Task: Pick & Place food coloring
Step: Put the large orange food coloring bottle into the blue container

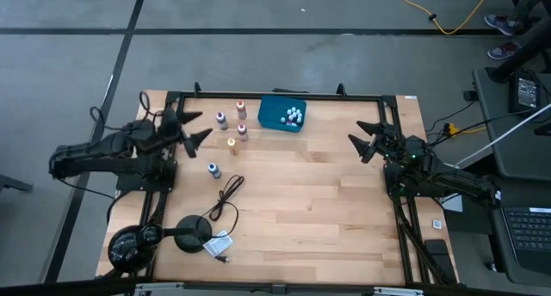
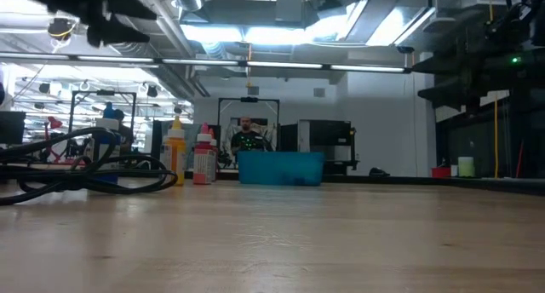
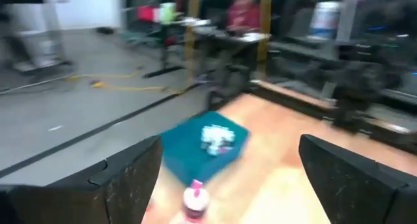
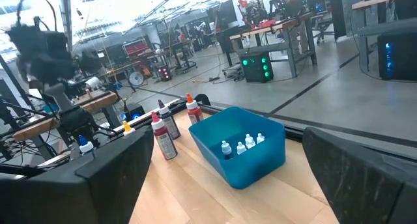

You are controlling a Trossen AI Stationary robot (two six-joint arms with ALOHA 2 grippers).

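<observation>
- I see the left gripper raised near the standing food coloring bottles, fingers released; nothing held
- Right gripper waits opposite, fingers spread; small bottles lie in the teal tray

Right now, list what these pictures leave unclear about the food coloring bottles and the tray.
- Bottles in the teal tray: high view, too small to count or tell colours.
- Same tray in the low view: its wall hides everything inside.
- Left wrist view: motion blur smears the bottle near the bottom edge, which cuts it off; label unreadable.
- Blue-capped bottle in the right wrist view: partly hidden behind the right gripper's finger.
</observation>
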